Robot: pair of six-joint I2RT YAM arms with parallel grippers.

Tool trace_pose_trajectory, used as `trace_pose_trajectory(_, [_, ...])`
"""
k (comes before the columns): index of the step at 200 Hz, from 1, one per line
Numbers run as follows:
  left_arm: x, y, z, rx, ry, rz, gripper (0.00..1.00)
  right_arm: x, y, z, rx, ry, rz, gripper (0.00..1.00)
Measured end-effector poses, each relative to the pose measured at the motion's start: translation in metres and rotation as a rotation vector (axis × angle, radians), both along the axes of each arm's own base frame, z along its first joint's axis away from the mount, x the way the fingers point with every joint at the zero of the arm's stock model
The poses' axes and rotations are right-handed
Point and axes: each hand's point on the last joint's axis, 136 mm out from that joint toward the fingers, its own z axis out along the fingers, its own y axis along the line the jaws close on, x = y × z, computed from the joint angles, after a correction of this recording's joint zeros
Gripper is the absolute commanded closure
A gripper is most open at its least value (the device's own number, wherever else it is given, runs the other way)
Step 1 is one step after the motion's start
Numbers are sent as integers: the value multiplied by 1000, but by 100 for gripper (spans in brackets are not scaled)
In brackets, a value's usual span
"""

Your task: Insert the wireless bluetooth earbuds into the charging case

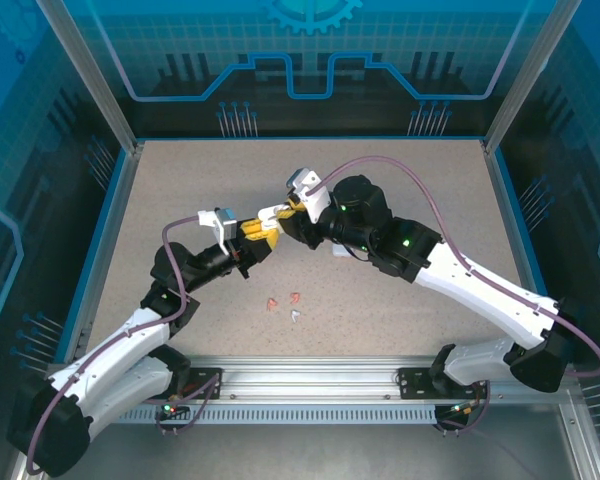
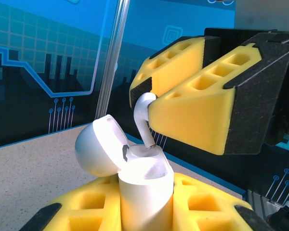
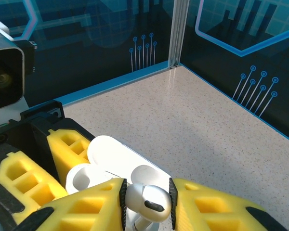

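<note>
White glossy plastic is filling the middle of the left wrist view. The rounded white charging case (image 2: pixel 145 187), lid flipped open to the left, is standing upright, clamped between the yellow foam fingers of the left pincer (image 2: pixel 144 204). The right pincer (image 2: pixel 147 98) is reaching in from the upper right, closed on a small white stemmed earbud (image 2: pixel 142 113). The tip of its stem is touching, or sitting just inside, the case's open mouth. The stem is curving in at a slant, so I judge the right arm should be bringing the bud more upright before pressing, letting the stem slide down its well rather than scrape the rim. The left grip should hold firm so the case is not tipping under the push.

From the right wrist view, the earbud's (image 3: pixel 147 198) bulbous head is sitting pinched between the right pincer's own fingertips. The case lid (image 3: pixel 113 154) is lying open just behind and below. The well itself is hidden beneath the bud, so alignment is hard to confirm here. Letting go only once the bud is seated looks wise.

From the top external view, both pincers are meeting over the middle of the speckled beige tabletop (image 1: pixel 410 190). Two salmon-red earbuds (image 1: pixel 271 303) and another white earbud (image 1: pixel 295 316) are lying loose near the arms' side, well apart from the case.
</note>
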Motion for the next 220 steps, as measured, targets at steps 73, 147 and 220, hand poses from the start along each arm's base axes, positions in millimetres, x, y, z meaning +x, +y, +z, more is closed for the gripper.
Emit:
trace_pose_trajectory(73, [0, 0, 0, -4, 7, -1, 100, 5, -2, -3, -12, 0, -24, 70])
trace_pose_trajectory(147, [0, 0, 0, -4, 7, -1, 100, 6, 0, -6, -13, 10, -21, 70])
trace_pose_trajectory(220, [1, 0, 0, -5, 8, 5, 100, 2, -3, -13, 16, 104, 3, 63])
